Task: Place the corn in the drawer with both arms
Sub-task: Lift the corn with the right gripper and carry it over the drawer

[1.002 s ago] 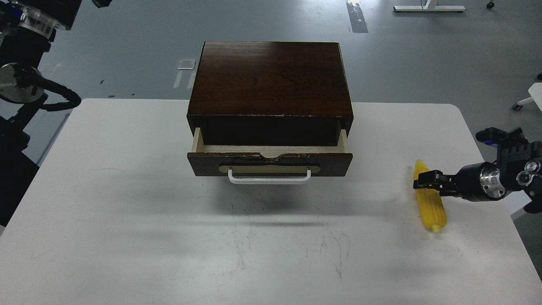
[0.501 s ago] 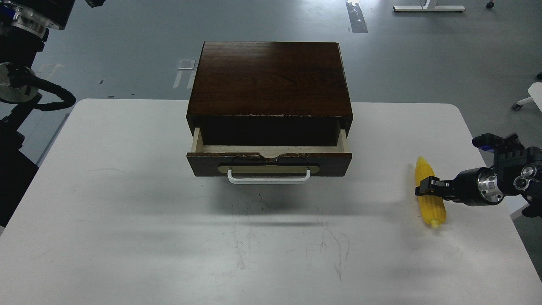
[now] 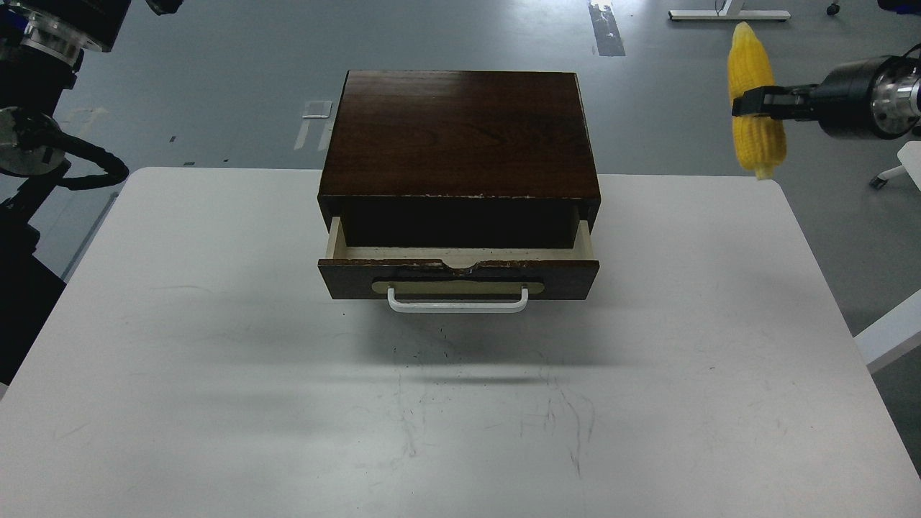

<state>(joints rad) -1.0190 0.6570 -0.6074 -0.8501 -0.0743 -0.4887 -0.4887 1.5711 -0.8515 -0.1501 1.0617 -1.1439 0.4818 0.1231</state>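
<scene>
The right gripper (image 3: 748, 103) pinches the corn (image 3: 754, 101) at mid-length, holding it roughly level above the table's (image 3: 647, 403) far right corner. The drawer (image 3: 459, 270) of the wooden box (image 3: 459, 137) stands partly open; nothing shows inside. The left gripper is out of view.

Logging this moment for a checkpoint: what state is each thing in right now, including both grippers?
corn: lifted off the table, held in the air, pointed end toward the far side.
right gripper: shut on the corn around its middle.
drawer: pulled partly open, nothing visible inside.
wooden box: standing on the table, nothing on top.
left gripper: out of view; only upper arm parts show at the left edge.
</scene>
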